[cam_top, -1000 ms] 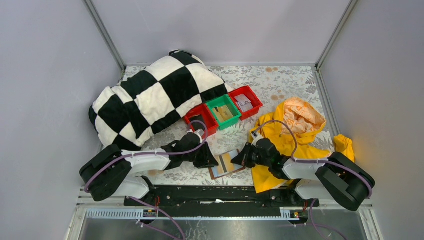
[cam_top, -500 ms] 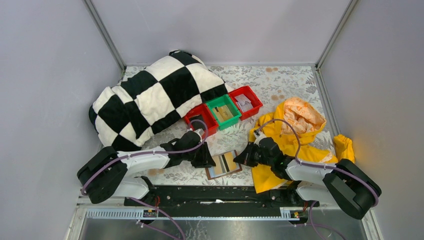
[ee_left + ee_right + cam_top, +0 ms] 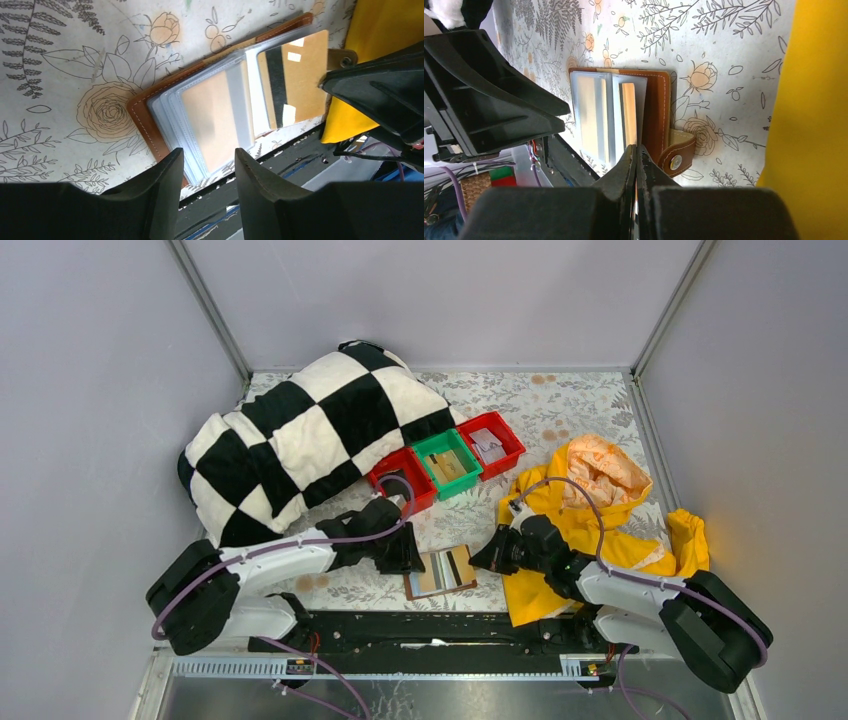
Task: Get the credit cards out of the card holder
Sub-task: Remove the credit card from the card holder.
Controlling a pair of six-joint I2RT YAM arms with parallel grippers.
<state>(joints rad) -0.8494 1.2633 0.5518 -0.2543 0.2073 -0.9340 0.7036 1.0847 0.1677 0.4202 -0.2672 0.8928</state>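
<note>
Your left end effector [image 3: 408, 558] is hovering at the left edge of the card holder [image 3: 440, 572], fingers spread and gripping nothing. The holder is lying open on the table [image 3: 560, 410] near its near edge. A tan credit card [image 3: 300, 75] is sticking out of its sleeve [image 3: 210, 117], long axis running front to back. Your right end effector [image 3: 487, 558], the nearer one, is pinching that card's right edge with jaws closed, so the draw looks set to run straight right.
</note>
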